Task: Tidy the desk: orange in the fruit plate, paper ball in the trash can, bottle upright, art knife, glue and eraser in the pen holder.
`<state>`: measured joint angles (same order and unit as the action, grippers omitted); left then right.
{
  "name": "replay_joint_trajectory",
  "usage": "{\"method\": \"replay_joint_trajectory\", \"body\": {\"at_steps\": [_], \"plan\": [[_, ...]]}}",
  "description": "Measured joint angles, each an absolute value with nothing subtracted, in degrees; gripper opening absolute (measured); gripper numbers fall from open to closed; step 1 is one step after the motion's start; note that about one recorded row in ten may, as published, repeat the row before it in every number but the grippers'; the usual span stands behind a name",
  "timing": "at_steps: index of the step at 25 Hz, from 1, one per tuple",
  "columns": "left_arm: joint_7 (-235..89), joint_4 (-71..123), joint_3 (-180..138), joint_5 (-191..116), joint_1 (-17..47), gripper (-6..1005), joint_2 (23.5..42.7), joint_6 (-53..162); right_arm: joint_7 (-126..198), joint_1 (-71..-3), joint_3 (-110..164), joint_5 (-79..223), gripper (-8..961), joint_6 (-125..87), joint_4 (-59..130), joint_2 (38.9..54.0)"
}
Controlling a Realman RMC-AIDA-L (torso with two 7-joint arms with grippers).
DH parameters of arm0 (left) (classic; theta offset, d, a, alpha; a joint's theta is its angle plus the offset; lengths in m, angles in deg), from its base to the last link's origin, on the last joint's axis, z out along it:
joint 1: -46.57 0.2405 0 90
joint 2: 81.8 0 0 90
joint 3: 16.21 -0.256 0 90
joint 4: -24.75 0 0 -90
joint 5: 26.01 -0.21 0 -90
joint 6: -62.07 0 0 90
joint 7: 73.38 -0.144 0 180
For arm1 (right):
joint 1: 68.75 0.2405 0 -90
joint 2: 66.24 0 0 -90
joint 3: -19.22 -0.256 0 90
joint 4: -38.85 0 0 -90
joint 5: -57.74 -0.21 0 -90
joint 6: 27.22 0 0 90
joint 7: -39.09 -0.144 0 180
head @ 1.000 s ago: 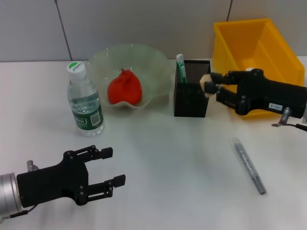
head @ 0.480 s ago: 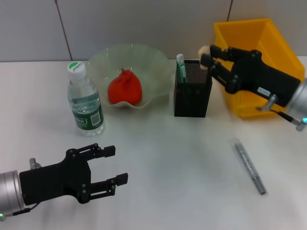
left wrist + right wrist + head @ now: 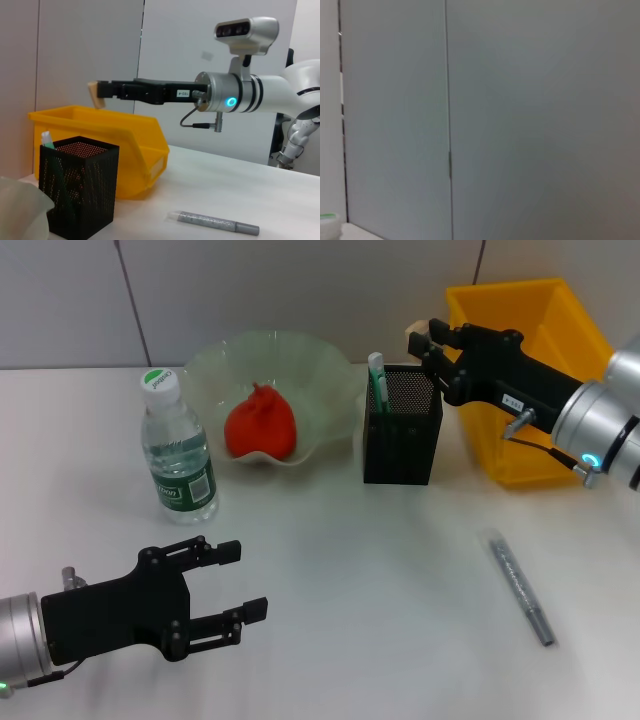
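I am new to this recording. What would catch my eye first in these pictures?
The right gripper hangs above the black pen holder, its fingers shut on a small beige eraser. Behind it stands a bright yellow bin. To the left, a red-orange fruit lies in the pale green plate.

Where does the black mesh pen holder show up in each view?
Head view: pen holder at upper centre, below the right gripper.
Left wrist view: lower left, before the yellow bin.
Right wrist view: not in it.
Shared landmark: the yellow bin.
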<state>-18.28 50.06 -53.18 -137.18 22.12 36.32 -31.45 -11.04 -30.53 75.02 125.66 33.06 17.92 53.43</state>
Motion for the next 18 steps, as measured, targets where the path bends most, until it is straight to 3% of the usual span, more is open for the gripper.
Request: {"method": "replay_joint_trajectory", "body": {"at_steps": [18], "plan": [[-18.27, 50.06, -53.12, -137.18, 21.71, 752, 36.32, -31.18, -11.52, -28.35, 75.11, 125.87, 272, 29.06, 20.38, 53.43]]}}
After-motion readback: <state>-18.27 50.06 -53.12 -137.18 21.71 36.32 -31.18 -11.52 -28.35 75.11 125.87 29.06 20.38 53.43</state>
